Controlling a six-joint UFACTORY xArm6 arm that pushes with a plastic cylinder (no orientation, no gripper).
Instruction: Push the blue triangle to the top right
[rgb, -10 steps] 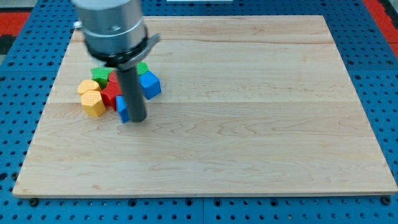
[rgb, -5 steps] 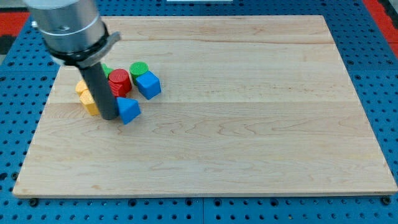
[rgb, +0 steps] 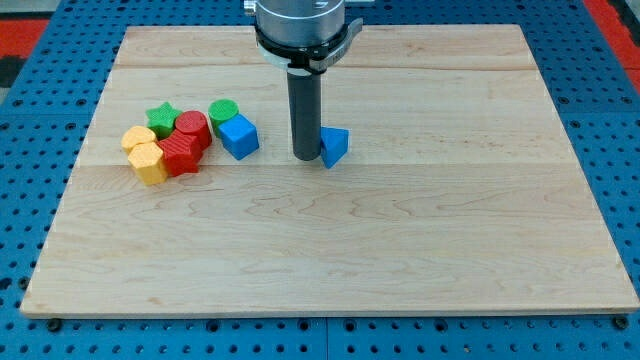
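Tip (rgb: 306, 157) touches blue triangle (rgb: 335, 146) on its left; orientation unclear.

Tabletop (rgb: 420, 230): pale blond wood, fine grain running left to right, a few faint darker seams across it. Surround: blue perforated panel (rgb: 30, 200), regular dot grid; red patch at the view's top-left corner (rgb: 25, 22) and another at the top-right.

Rod (rgb: 305, 110): dark grey to black, matte; my tip (rgb: 306, 158) the same dark tone. Housing above it (rgb: 298, 20): silver-grey metal.

Blocks:
- triangle (rgb: 335, 146): bright blue
- cube (rgb: 239, 135): bright blue
- cylinder (rgb: 224, 111): green
- star (rgb: 161, 118): green
- cylinder (rgb: 192, 128): red
- second red block (rgb: 180, 155): red, ridged-looking face
- two blocks (rgb: 147, 162): yellow-orange
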